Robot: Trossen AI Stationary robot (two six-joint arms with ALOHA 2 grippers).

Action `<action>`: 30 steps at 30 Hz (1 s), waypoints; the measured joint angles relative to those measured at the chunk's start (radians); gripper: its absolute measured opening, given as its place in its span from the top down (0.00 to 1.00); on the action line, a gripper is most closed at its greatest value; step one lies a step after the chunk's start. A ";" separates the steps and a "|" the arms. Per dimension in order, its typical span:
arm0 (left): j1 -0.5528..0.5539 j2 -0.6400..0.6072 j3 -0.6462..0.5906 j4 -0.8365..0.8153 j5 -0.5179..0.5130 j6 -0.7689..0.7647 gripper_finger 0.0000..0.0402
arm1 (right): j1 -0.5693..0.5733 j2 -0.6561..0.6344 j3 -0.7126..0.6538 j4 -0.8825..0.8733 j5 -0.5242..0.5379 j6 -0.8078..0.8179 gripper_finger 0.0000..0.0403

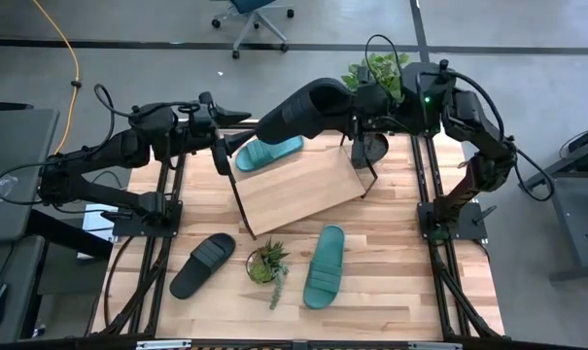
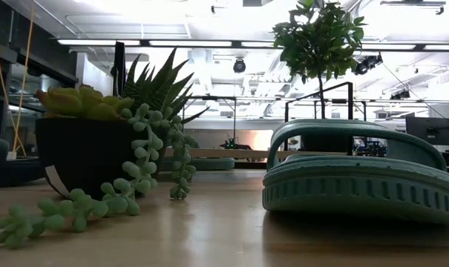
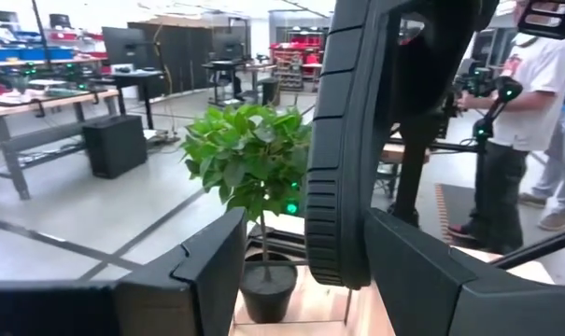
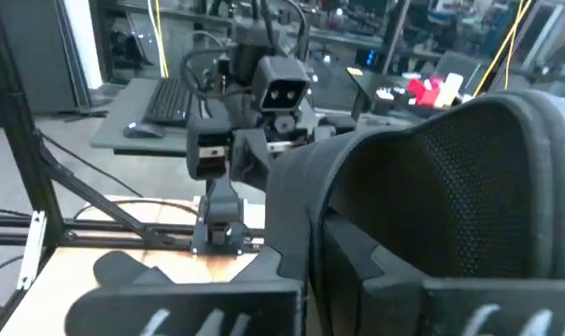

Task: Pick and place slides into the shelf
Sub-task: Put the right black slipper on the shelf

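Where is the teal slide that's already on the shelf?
In the high view, that teal slide lies at the shelf's far left corner, beside the left gripper.

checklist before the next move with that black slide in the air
1. Grip: ok. The right gripper is shut on the black slide, which hangs above the shelf's back edge.
2. Left gripper let go: ok. It is open, with its fingers on either side of the slide's end.
3. Room on the shelf: ok. Only one teal slide lies on it, at its left end.
4. Clearance from the potted tree behind the right gripper: cannot tell.
5. Slides left to fetch: ok. The second black slide and second teal slide lie flat on the table, with the succulent pot between them.
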 joint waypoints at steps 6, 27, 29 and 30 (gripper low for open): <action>0.000 0.000 0.000 0.001 0.017 -0.001 0.48 | 0.000 0.000 0.000 0.016 -0.010 -0.006 1.00; 0.000 0.001 0.000 0.001 0.119 -0.022 0.48 | 0.000 0.000 0.000 -0.014 0.025 0.001 1.00; 0.000 0.001 0.000 0.001 0.119 -0.022 0.48 | 0.000 0.000 0.000 -0.014 0.011 0.002 1.00; 0.000 0.001 0.000 0.001 0.119 -0.022 0.48 | 0.001 0.000 0.000 -0.014 0.009 0.002 1.00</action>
